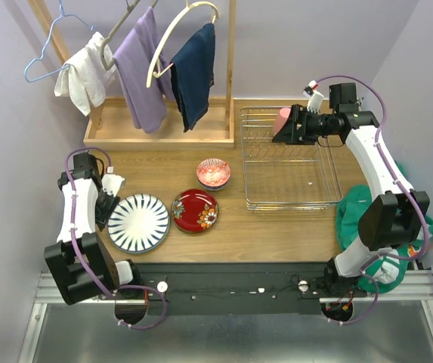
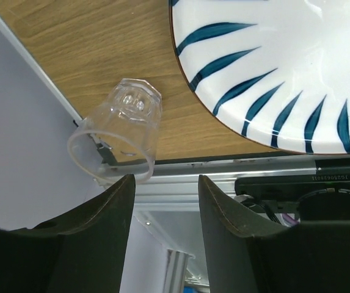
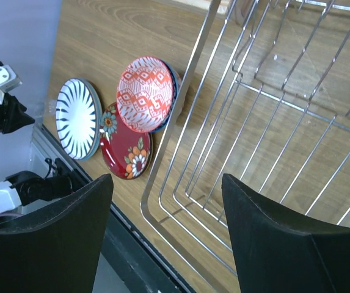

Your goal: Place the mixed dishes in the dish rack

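Wood-grain table [image 1: 276, 234], lilac walls. Nearest, at 8 o'clock, the striped plate [image 1: 138, 221] lies flat just beside the red floral plate [image 1: 194, 209]. Both are probably stiff, slick and breakable, so best pinched at the rim. The left gripper [image 2: 165, 183], part-open and empty, hangs by a clear glass [image 2: 123, 131] standing at the table's edge. Farther on sits the red-pink bowl [image 1: 213, 173]. At 3 o'clock the dish rack [image 1: 288, 204] offers open floor. The right gripper [image 3: 167, 180], wide and empty, hovers there beside the pink cup [image 1: 282, 121].
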